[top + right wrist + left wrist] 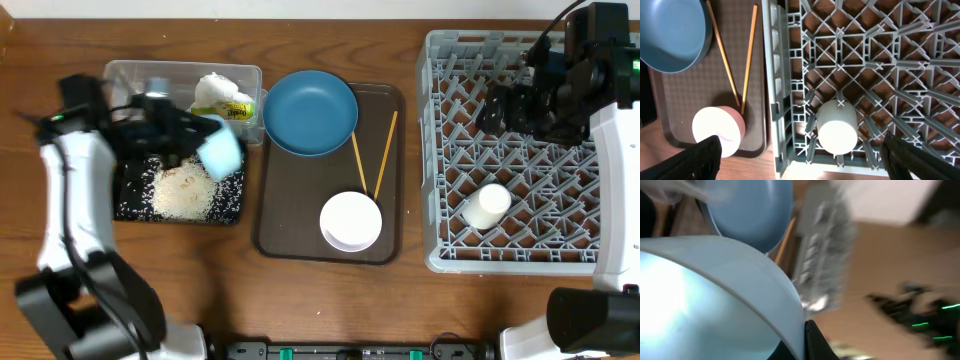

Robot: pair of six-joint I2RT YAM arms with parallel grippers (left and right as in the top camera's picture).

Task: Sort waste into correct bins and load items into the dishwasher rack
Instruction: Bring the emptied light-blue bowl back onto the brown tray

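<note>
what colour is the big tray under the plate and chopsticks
Dark brown tray, with a fine dotted texture; it shows best in the right wrist view.

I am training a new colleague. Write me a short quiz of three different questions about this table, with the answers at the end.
1. True or false: the white cup lies inside the rack.
2. What does the left gripper hold? A) the light-blue bowl B) the dark-blue plate C) the chopsticks
3. Fill in: the rice scraps lie on the ____ tray.

Key: 1 true; 2 A; 3 black, the black tray.
</note>
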